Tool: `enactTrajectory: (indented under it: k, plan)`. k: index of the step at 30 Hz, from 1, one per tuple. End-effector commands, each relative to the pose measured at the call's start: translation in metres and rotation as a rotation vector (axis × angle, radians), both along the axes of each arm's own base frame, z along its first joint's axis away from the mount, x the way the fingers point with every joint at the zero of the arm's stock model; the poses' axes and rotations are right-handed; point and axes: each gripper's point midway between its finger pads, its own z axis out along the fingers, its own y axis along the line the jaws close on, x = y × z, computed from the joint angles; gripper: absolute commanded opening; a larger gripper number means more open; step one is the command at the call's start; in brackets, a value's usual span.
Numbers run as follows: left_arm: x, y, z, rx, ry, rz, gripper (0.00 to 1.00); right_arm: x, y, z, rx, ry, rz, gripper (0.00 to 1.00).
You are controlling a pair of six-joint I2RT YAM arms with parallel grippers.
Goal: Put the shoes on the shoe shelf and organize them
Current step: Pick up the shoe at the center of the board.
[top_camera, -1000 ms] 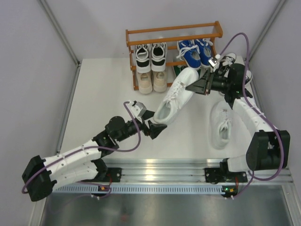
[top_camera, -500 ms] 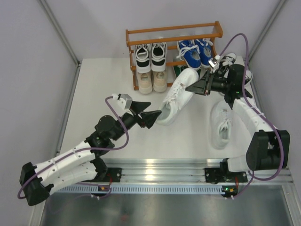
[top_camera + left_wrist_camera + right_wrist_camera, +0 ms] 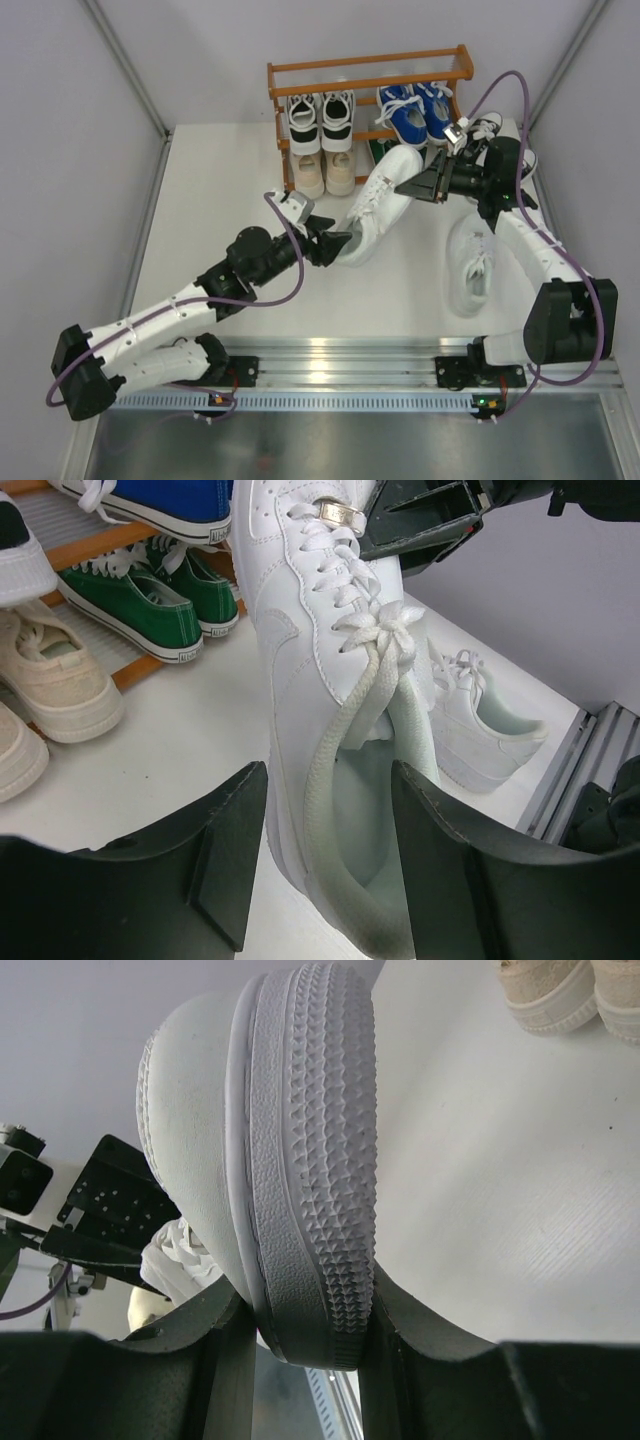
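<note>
An all-white lace-up sneaker is clamped at the toe by the right gripper before the orange-brown wooden shelf; its heel is not yet gripped by the left gripper; firm closure is needed next

White shoe smooth, leathery, its sole rough with studs; shelf wooden; table matt white
</note>
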Motion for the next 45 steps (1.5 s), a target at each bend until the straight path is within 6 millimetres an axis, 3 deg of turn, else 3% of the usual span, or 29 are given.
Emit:
enactTrajectory:
  k: [1, 8, 14, 23, 38, 44, 45]
  plan:
    - [-0.007, 0.005, 0.028, -0.021, -0.107, -0.024, 0.57, -0.008, 0.001, 0.038, 0.025, -0.117, 0.025, 0.00]
    - [0.005, -0.009, 0.022, 0.007, -0.149, -0.030, 0.51, -0.007, 0.001, 0.038, 0.030, -0.113, 0.021, 0.00]
    - [0.010, -0.022, 0.036, -0.015, -0.211, -0.056, 0.46, -0.010, 0.001, 0.035, 0.030, -0.110, 0.024, 0.00]
    - [0.002, -0.009, 0.056, -0.070, -0.281, -0.039, 0.48, -0.007, 0.000, 0.034, 0.029, -0.111, 0.021, 0.00]
    - [0.005, -0.028, 0.036, 0.001, -0.293, -0.104, 0.49, -0.009, 0.001, 0.036, 0.037, -0.105, 0.024, 0.00]
    - [0.016, -0.031, 0.041, 0.030, -0.331, -0.076, 0.34, -0.010, 0.001, 0.036, 0.041, -0.107, 0.026, 0.00]
    - [0.017, -0.033, 0.042, 0.033, -0.333, -0.076, 0.23, -0.010, 0.001, 0.035, 0.042, -0.104, 0.026, 0.00]
